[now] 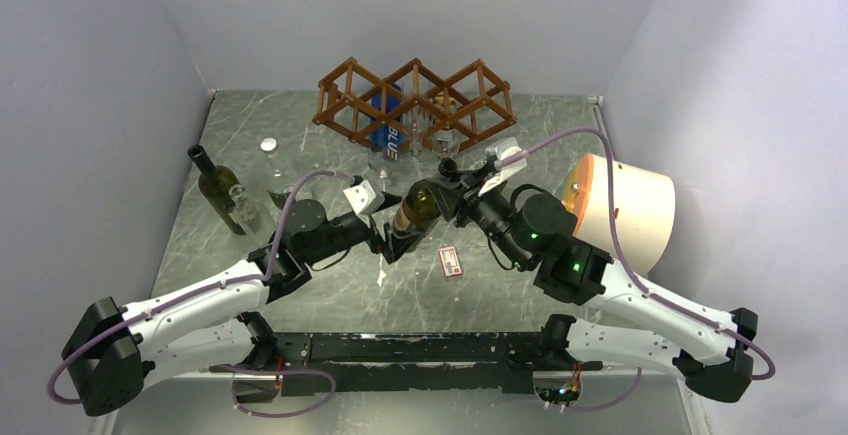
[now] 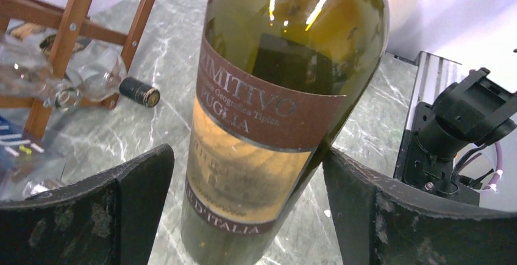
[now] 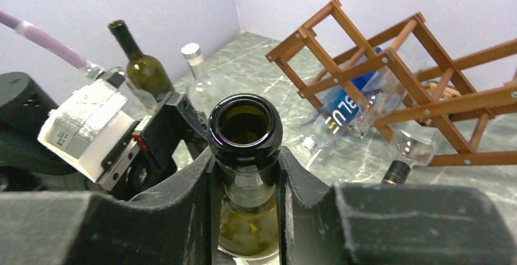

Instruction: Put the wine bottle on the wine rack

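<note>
Top camera first. Shows wine rack (image 1: 415, 100) standing at far end of bench (image 1: 190, 245), with blue-labelled bottle (image 1: 388, 127) lodged in one of its cells. Puts wine bottle (image 1: 418, 207) at mid-bench between the two arms, on the near side of the rack and apart from it, tilted with mouth toward the rack. Has right pincer (image 1: 447, 183) on the neck and left pincer (image 1: 395, 242) about the lower body. Also takes in green bottle (image 1: 220, 190) upright at left, clear bottle (image 1: 270, 165) with silver cap beside it, small box (image 1: 451, 261) lying on the bench just beside the held bottle, and white cylinder (image 1: 620, 210) at right.

Left wrist next. Fills with the wine bottle (image 2: 268, 113), brown band and yellowed label facing the lens. Shows left pincer (image 2: 247, 180) spread wide, fingers (image 2: 91, 216) flanking the glass. Leaves a clear gap on one side and seems a hair off on the other, though hard to tell there. Catches a corner of the wine rack (image 2: 73, 27) at upper left.

Right wrist last. Looks down the open mouth of the wine bottle (image 3: 245, 125). Shows right pincer (image 3: 247, 180) clamped on the neck just under the lip, pads (image 3: 198, 201) pressed to either side. Places wine rack (image 3: 390, 64) beyond at right, blue-labelled bottle (image 3: 344, 108) slanting through it, with green bottle (image 3: 140, 64) and clear bottle (image 3: 195, 73) at back left.
</note>
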